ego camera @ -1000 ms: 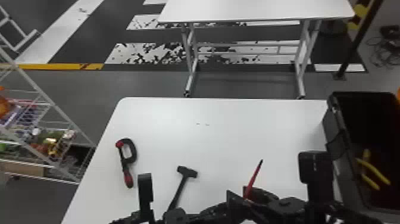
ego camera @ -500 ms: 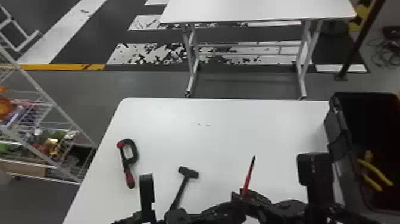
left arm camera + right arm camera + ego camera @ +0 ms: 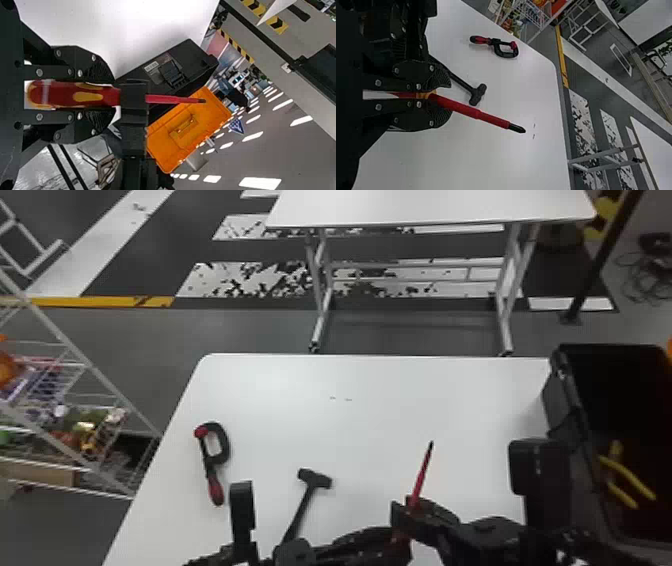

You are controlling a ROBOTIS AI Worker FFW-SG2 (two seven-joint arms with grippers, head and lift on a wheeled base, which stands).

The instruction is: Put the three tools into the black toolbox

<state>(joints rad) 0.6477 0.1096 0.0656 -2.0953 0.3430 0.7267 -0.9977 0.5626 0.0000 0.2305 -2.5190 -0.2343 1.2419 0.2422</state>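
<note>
In the head view, my right gripper (image 3: pixel 411 512) and my left gripper (image 3: pixel 395 537) meet over the table's near part, on the red screwdriver (image 3: pixel 421 482), its dark tip pointing away. In the left wrist view my left gripper (image 3: pixel 105 96) is shut on the red-and-yellow handle (image 3: pixel 67 95); the other gripper crosses just beyond it. In the right wrist view my right gripper (image 3: pixel 443 96) is shut on the screwdriver (image 3: pixel 474 113) near the handle's front. The black toolbox (image 3: pixel 565 410) stands at the right, with yellow-handled pliers (image 3: pixel 627 480) inside.
A hammer (image 3: pixel 305 500) lies on the white table (image 3: pixel 380 415) left of the grippers. Farther left lies a red-and-black clamp (image 3: pixel 212 462). The toolbox's orange lid (image 3: pixel 190 130) hangs open. A wire rack (image 3: pixel 100 375) stands beyond the table's left side.
The screwdriver stands less slanted in the head view, its tip turned a little left and then farther from me. My right gripper has shifted slightly with it. Hammer and clamp lie where they were.
</note>
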